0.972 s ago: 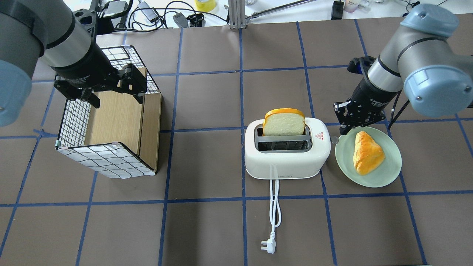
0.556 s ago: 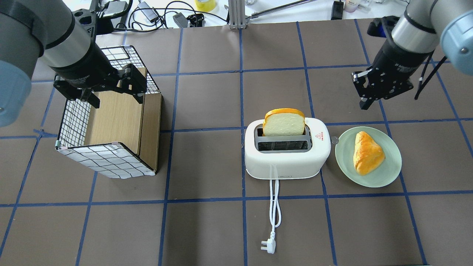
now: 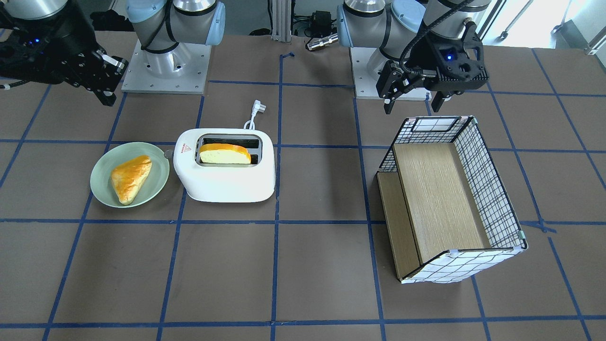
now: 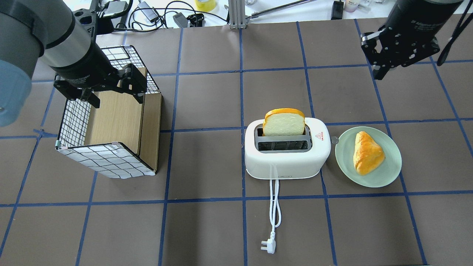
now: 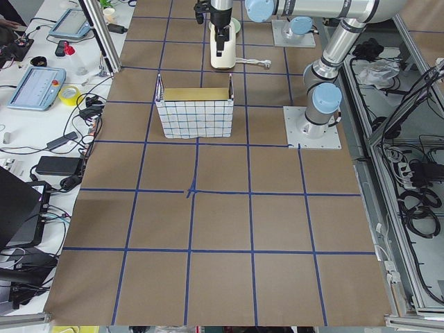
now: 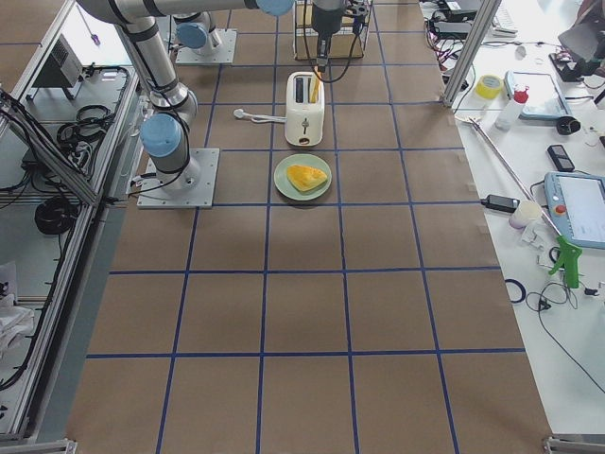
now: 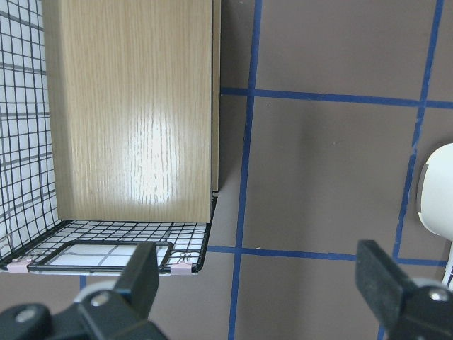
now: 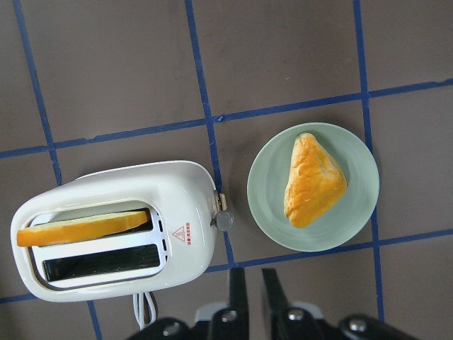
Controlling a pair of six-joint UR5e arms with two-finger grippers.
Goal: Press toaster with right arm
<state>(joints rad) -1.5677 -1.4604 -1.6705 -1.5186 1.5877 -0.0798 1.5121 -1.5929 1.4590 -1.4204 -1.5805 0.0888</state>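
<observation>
My right gripper (image 4: 380, 70), fingers together (left idle, spread), should descend toward seven o'clock squarely onto the toaster (image 4: 287, 152) lever (image 4: 334, 140).

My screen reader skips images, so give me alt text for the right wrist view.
Looking straight down, a white toaster holds a bread slice in one slot, its grey lever facing a green plate with a pastry. The right end effector, fingers close together, shows at the bottom edge, touching nothing.
</observation>
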